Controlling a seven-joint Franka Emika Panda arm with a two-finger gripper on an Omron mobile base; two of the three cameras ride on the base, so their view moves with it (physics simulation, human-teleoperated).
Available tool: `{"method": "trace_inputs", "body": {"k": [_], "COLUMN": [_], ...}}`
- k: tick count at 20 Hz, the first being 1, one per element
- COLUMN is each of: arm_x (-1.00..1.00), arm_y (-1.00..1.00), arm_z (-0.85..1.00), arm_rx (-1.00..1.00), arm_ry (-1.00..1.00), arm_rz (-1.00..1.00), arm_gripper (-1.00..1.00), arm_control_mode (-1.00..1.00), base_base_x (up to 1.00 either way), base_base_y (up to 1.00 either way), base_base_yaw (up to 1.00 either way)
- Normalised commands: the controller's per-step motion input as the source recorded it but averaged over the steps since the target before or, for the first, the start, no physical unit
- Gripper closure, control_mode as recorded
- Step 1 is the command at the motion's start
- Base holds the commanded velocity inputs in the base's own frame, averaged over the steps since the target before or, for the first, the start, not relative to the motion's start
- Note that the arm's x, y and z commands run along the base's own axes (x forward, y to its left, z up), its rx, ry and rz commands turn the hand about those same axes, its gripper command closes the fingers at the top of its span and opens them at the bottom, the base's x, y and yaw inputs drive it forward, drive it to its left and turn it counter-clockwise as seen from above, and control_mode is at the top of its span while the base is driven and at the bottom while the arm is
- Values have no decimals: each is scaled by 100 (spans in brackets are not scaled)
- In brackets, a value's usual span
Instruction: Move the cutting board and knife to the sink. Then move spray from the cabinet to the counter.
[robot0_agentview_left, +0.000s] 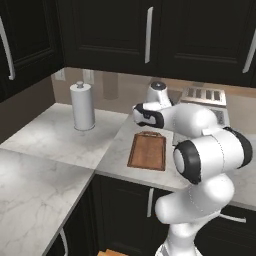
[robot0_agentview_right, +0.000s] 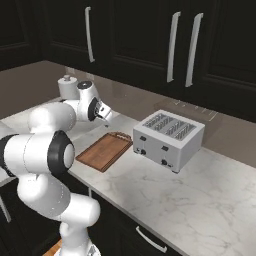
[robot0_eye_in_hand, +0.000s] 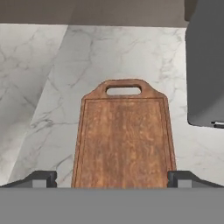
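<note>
Cutting board (robot0_eye_in_hand: 124, 140) lies flat on the marble bench (robot0_agentview_right: 165, 195), loop handle at the end toward the back wall. In the left base view the board (robot0_agentview_left: 147, 150) sits just inside the bench's front edge, near the corner where the worktop turns. The toaster (robot0_agentview_right: 168, 138) stands close beside it on the right, w/ a strip of bare marble between them; in the hand view its grey side (robot0_eye_in_hand: 205, 70) fills the upper right.

Pincer (robot0_eye_in_hand: 112, 179) hangs over the board's near end, jaws spread as wide as they go, nothing held. One dark fingertip (robot0_eye_in_hand: 41, 178) shows just outside the board's left long edge, the other overlaps the right, so the board's full width doesn't sit between them in that view. Can't tell whether the tips touch the wood or the marble.

Paper-towel roll (robot0_agentview_left: 82, 106) stands upright on the bench's left wing, well apart from the board. Black cabinets w/ long silver bar handles (robot0_agentview_right: 173, 47) hang above the bench, doors closed.
</note>
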Motion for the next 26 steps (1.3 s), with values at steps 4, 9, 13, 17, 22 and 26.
{"method": "trace_inputs", "body": {"k": [4,9,13,17,22,26], "arm_x": [36,40,31,31,26,28], "arm_y": [0,0,-1,-3,-5,0], "arm_z": [-25,-17,-11,-13,-19,-30], "arm_rx": [0,0,0,0,0,0], "arm_ry": [1,0,1,3,5,6], "arm_rz": [0,0,0,0,0,0], "arm_gripper": [-100,-100,-100,-100,-100,-100], "arm_control_mode": [-100,-100,-100,-100,-100,-100], "base_base_x": [0,0,0,0,0,0], "base_base_y": [0,0,0,0,0,0], "base_base_yaw": [0,0,0,0,0,0]}}
